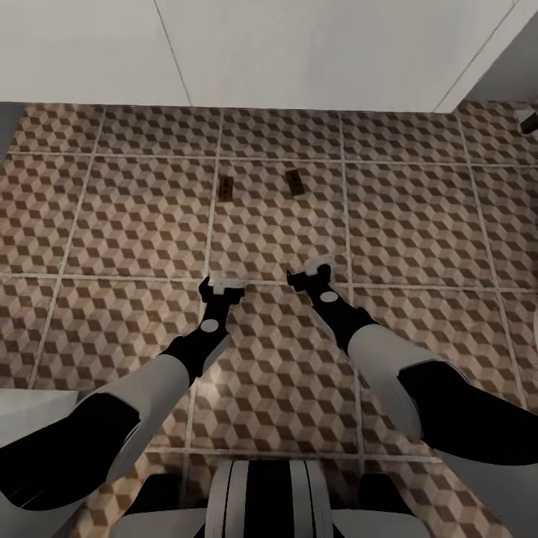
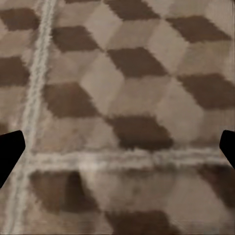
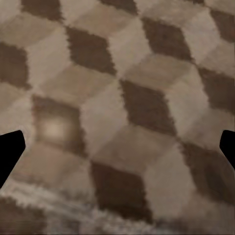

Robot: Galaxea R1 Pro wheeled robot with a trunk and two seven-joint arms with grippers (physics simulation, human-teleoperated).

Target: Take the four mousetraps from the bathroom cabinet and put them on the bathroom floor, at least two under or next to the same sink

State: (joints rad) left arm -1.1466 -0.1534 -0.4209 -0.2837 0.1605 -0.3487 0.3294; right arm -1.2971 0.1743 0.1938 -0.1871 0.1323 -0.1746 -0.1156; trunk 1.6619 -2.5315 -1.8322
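1. We are looking down into what reads as a home bathroom, rendered in simulation.
2. The bathroom floor [image 1: 418, 224] is laid with large square tiles printed in a small brown, beige and white cube pattern, with pale grout lines between them; both wrist views show the same pattern up close.
3. Along the far side runs a broad, boxy white fixture [image 1: 314, 52] with a flat front, which we take for the sink, though no tap shows.
4. A pale grey wall [image 1: 515, 67] shows at the far right.
5. At the near left edge sits part of another white, smooth-surfaced object [image 1: 30, 411]; we cannot tell what it is.
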